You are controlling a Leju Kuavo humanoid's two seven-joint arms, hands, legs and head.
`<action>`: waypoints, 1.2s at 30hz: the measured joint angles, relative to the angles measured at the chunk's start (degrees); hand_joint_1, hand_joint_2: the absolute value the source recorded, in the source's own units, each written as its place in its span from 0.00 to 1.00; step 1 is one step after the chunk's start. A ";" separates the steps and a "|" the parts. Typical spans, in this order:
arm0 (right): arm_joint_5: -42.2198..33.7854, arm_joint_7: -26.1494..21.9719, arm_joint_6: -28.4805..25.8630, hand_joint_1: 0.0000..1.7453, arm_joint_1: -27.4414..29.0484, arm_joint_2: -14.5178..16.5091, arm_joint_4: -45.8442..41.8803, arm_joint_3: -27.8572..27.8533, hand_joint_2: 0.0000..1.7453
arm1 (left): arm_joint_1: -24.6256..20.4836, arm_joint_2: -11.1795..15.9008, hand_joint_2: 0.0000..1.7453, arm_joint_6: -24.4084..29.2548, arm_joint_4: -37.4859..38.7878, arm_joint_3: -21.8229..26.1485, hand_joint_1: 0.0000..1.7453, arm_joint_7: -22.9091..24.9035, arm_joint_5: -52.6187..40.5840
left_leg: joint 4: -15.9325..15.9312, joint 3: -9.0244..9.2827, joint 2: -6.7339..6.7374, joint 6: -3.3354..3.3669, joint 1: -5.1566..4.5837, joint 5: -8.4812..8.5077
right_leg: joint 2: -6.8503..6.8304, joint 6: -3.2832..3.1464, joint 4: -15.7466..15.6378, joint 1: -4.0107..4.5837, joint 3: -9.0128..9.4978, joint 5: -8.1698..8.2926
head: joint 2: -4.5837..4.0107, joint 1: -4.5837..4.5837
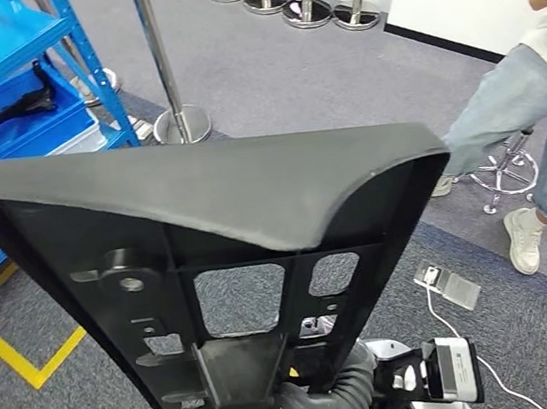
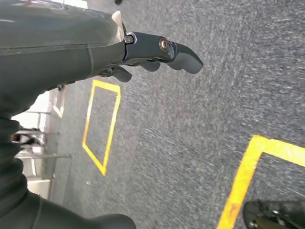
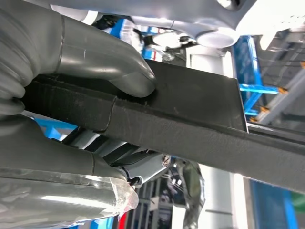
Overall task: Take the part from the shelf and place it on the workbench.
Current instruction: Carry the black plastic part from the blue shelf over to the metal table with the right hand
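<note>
While the right hand (image 3: pixel 107 81) clamps thumb and fingers on the edge of the large black part (image 1: pixel 210 213), held off the blue shelf (image 1: pixel 8 68), left hand (image 2: pixel 154 52) loosely extended and empty, carry level, avoiding the post (image 1: pixel 159 58).

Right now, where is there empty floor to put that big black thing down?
Bare grey carpet lies between the blue shelf, the silver posts and the seated person. It is crowded near the pedal and its cable. The right hand grips the black part.
</note>
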 joint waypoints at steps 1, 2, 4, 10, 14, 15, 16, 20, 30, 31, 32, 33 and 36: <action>0.50 -0.15 -0.44 1.00 0.16 -0.02 -0.01 0.00 1.00 | 0.05 0.01 1.00 -0.16 0.00 -0.04 0.00 -0.19 -0.39 | -0.21 0.19 0.53 -0.33 0.07 -0.12 | 0.65 -0.38 -0.15 0.05 0.01 0.04 | 0.01 -0.03; 1.02 -0.21 -0.89 1.00 0.29 -0.02 -0.02 -0.01 1.00 | 0.09 -0.02 1.00 -0.30 0.00 -0.10 0.00 -0.37 -0.88 | -0.17 0.37 0.60 -0.58 0.19 -0.48 | 1.22 -0.76 -0.47 0.02 0.19 0.13 | 0.01 -0.05; 1.63 -0.20 -1.53 1.00 0.24 0.06 -0.03 -0.03 1.00 | 0.12 -0.10 1.00 -0.24 0.00 -0.25 0.00 -0.48 -1.50 | 2.82 -0.62 -0.84 -0.72 0.29 -2.59 | 2.23 -1.58 -1.17 -0.20 0.76 0.31 | 0.00 -0.19; 1.81 0.09 -1.83 1.00 0.35 0.17 0.00 -0.07 1.00 | 0.84 -0.11 1.00 -0.18 0.01 -0.31 0.00 -0.33 -1.63 | 13.55 -7.58 -3.90 -0.29 0.12 -3.96 | 6.38 -2.24 -1.25 -0.06 1.79 -0.28 | 0.00 -0.39; 0.86 1.28 -0.92 1.00 -0.14 0.79 0.23 -0.05 1.00 | 0.37 -0.75 1.00 -0.27 0.01 -0.31 0.00 0.31 -1.48 | 1.82 -3.44 -6.98 0.11 0.31 2.23 | 8.80 -1.31 -0.25 -0.14 1.64 -1.00 | 0.00 -0.35; 0.65 1.58 -0.79 1.00 -0.30 1.07 0.34 -0.03 1.00 | 0.17 -1.15 1.00 -0.24 0.01 -0.31 0.00 0.57 -1.46 | 1.49 -3.25 -7.13 0.20 0.21 1.92 | 9.19 -1.07 -0.11 -0.20 1.42 -1.00 | 0.00 -0.34; 0.53 1.77 -0.73 1.00 -0.41 1.28 0.44 0.00 1.00 | -0.04 -1.56 1.00 -0.18 0.01 -0.31 0.00 0.77 -1.47 | 1.31 -3.18 -6.86 0.41 0.13 1.81 | 9.56 -0.84 -0.12 -0.35 1.26 -0.99 | 0.00 -0.32; 0.35 2.20 -0.69 1.00 -0.86 1.58 0.58 0.17 1.00 | -0.47 -2.31 1.00 -0.06 0.01 -0.30 0.00 1.01 -1.47 | 0.96 -2.71 -5.04 1.57 0.21 1.75 | 5.21 0.39 5.68 -0.37 -1.34 -4.38 | 0.00 -0.04; 0.25 2.21 -0.67 1.00 -1.33 1.90 1.13 0.46 1.00 | -0.63 -2.50 1.00 -0.15 0.00 -0.27 0.00 0.86 -1.53 | 0.53 -0.40 -0.08 0.78 -0.27 -0.16 | -0.84 -0.50 0.28 0.62 0.40 -0.30 | 0.00 -0.01; 0.24 2.21 -0.67 1.00 -1.39 1.93 1.12 0.48 1.00 | -0.70 -2.51 1.00 -0.14 -0.01 -0.27 0.00 0.86 -1.54 | 0.33 -0.20 0.48 0.52 -0.30 -0.22 | -0.30 -0.78 -0.05 0.77 0.38 -0.27 | 0.00 -0.01; 0.23 2.21 -0.67 1.00 -1.41 1.97 1.11 0.48 1.00 | -0.80 -2.52 1.00 -0.13 -0.01 -0.28 0.00 0.86 -1.55 | 0.17 0.06 0.95 0.25 -0.25 -0.45 | 0.31 -1.07 -0.46 0.59 0.58 -0.20 | 0.00 -0.03; 0.23 2.21 -0.66 1.00 -1.43 2.03 1.10 0.47 1.00 | -0.90 -2.53 1.00 -0.13 -0.01 -0.28 0.00 0.83 -1.57 | 0.48 0.20 0.65 0.07 -0.21 -0.97 | 0.91 -1.39 -0.96 0.41 0.93 -0.06 | 0.00 -0.04; 0.21 2.20 -0.61 1.00 -1.70 2.34 1.13 0.46 1.00 | -1.29 -2.61 1.00 -0.16 -0.01 -0.31 0.00 0.68 -1.65 | 8.22 -2.94 -2.66 -0.03 -0.30 -5.19 | 2.57 -2.15 -1.91 0.02 1.85 0.14 | 0.00 -0.22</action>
